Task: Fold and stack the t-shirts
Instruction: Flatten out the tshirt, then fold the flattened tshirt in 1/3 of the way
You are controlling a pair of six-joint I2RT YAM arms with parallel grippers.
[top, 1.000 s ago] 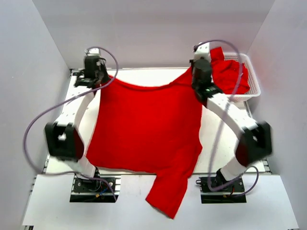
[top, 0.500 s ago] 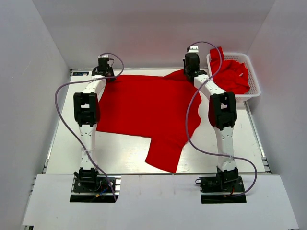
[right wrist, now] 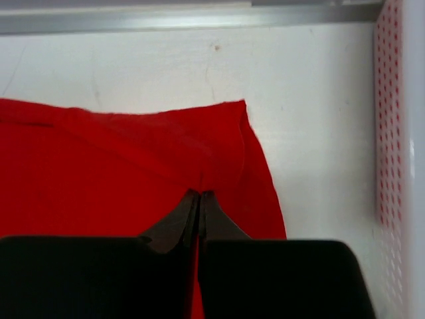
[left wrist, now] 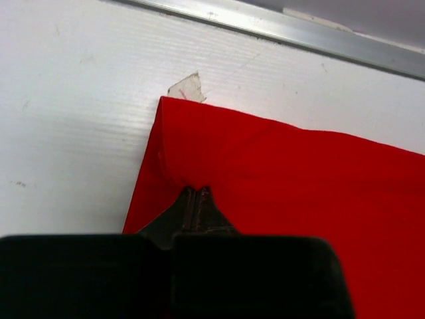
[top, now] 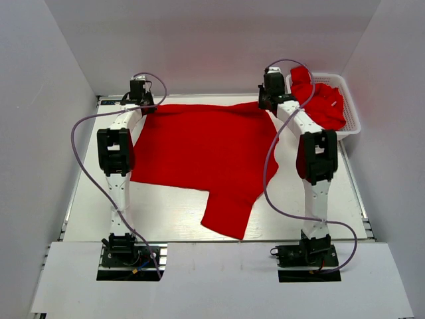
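Note:
A red t-shirt (top: 199, 146) lies spread across the far half of the table, one sleeve trailing toward the near edge. My left gripper (top: 144, 106) is shut on the shirt's far left corner (left wrist: 192, 153), pinching the cloth at the fingertips (left wrist: 196, 193). My right gripper (top: 269, 103) is shut on the far right corner (right wrist: 212, 146), with a thin strip of cloth between the closed fingers (right wrist: 199, 196). Both arms are stretched out to the table's far edge.
A white perforated basket (top: 352, 109) at the far right holds more red shirts (top: 322, 100); its wall shows in the right wrist view (right wrist: 392, 119). A metal rail (left wrist: 279, 30) runs along the table's far edge. A scrap of tape (left wrist: 186, 86) sits by the left corner.
Both arms have stretched to the far edge, pulling the shirt away from the near edge and laying it flatter. In the last half second the right gripper shifted slightly right.

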